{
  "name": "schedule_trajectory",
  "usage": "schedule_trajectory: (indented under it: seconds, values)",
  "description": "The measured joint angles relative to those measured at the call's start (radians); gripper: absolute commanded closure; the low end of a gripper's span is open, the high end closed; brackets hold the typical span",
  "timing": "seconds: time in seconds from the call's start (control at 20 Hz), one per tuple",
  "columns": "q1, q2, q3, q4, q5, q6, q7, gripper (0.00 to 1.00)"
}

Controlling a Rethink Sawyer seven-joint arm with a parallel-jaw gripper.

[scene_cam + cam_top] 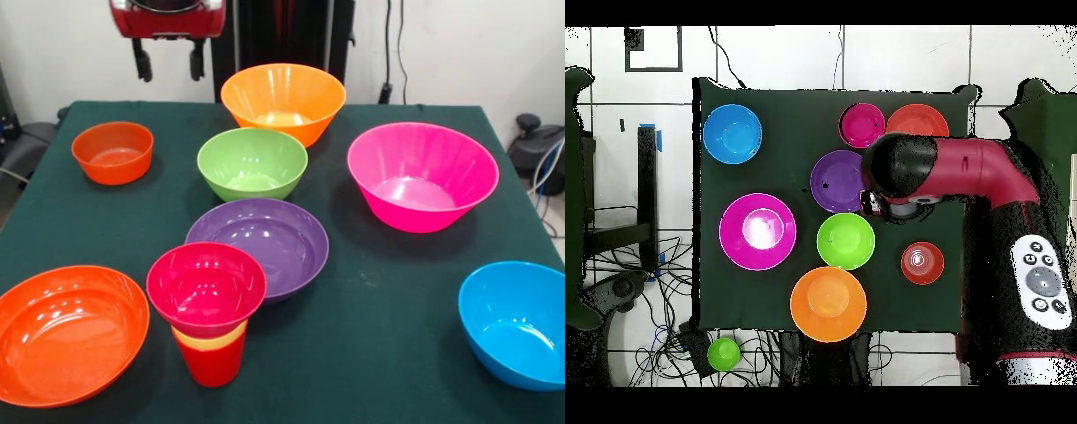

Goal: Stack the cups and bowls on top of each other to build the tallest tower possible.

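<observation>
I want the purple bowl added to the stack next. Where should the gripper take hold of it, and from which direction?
Grip the purple bowl by its thin rim, probably from straight above, one finger inside and one outside. It sits upright and open, too wide to span. The side facing the magenta bowl looks freest; the tower crowds the opposite edge.

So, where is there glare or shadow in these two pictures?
Front view: white highlights shine inside the purple bowl and the crimson-pink bowl; the magenta-pink bowl casts a soft shadow on the green cloth. Overhead view: a bright glare spot fills the middle of the magenta-pink bowl.
</observation>
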Motion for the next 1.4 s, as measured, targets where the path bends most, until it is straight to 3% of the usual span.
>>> schedule_trajectory:
  seconds: [0.1,0.15,0.45,0.75,1.4]
  values:
    - [0.021,-0.004,-0.024,0.015,-0.003,-0.017,0.056,0.0]
    - [0.05,-0.006,-0.059,0.029,-0.017,-0.033,0.131,0.0]
    - [0.093,-0.007,-0.125,0.031,-0.07,-0.043,0.231,0.0]
    - [0.101,-0.007,-0.196,0.047,-0.118,-0.149,0.245,0.0]
    - [0.108,-0.003,-0.342,0.182,-0.126,-0.449,0.254,0.0]
